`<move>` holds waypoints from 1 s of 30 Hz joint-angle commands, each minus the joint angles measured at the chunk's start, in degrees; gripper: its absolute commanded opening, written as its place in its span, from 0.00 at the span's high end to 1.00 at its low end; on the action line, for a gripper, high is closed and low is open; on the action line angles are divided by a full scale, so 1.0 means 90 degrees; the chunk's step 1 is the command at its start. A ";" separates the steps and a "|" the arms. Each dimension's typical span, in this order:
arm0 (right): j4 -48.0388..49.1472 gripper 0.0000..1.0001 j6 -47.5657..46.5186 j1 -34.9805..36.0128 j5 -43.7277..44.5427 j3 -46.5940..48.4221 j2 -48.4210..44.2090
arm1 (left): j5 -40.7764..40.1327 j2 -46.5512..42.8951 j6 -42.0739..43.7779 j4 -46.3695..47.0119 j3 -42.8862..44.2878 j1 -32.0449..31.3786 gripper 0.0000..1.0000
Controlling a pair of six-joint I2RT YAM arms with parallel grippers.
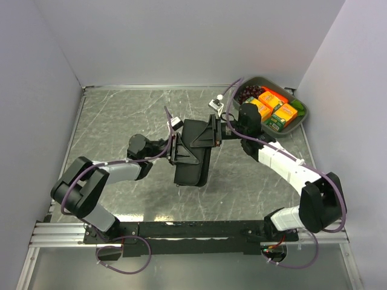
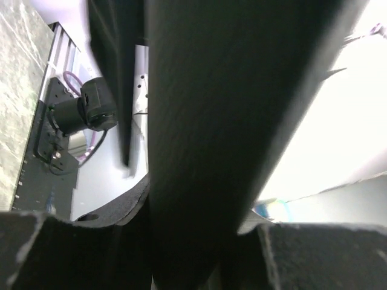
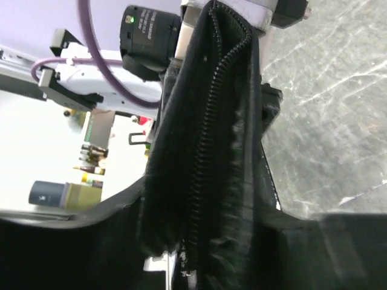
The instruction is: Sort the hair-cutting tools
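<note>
The flat black rectangular zip case (image 1: 192,158) hangs over mid-table, pinched in my left gripper (image 1: 175,148) and running between the fingers of my right gripper (image 1: 214,134). It fills both wrist views and bars any straight pass across the middle. The grey marbled tabletop (image 1: 115,121) lies open on the left and along the far wall. In the far right corner, the dark oval bin (image 1: 304,115) of orange boxes sits near my right arm, and the gap there seems narrow.

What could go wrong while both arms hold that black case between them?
The black case sits between the left gripper and right gripper; if either grip is loose, it could slip free and fall. The right gripper also works close to the bowl and might nudge it.
</note>
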 commanded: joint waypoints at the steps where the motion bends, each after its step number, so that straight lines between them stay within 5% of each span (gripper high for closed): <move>1: -0.1344 0.34 -0.1619 0.0156 0.0259 0.0849 -0.0637 | -0.0069 -0.0644 0.1467 -0.0535 0.0717 -0.0170 0.74; 3: -0.3075 0.31 -0.2393 0.0117 0.0766 0.1114 -0.0804 | -0.0399 -0.0974 0.2249 -0.2060 0.1155 -0.0170 0.74; 4: -0.3686 0.29 -0.3161 0.0117 0.1417 0.1424 -0.0921 | -0.0614 -0.1102 0.3307 -0.3992 0.1371 -0.0170 0.74; 7: -0.4792 0.28 -0.3792 0.0126 0.2270 0.1613 -0.1232 | -0.1685 -0.1250 0.5049 -0.7132 0.2435 -0.0160 0.72; 11: -0.5079 0.25 -0.3852 0.0107 0.4094 0.1214 -0.1955 | -0.2695 -0.0929 0.5700 -0.9034 0.3471 -0.0101 0.72; 18: -0.5294 0.23 -0.3882 0.0156 0.4725 0.0628 -0.2807 | -0.4443 -0.0324 0.5623 -1.0493 0.4486 -0.0101 0.71; 30: -0.5352 0.27 -0.3520 0.1696 0.6178 0.1172 -0.1558 | -0.6572 0.0702 0.4939 -1.2906 0.6567 -0.0170 0.90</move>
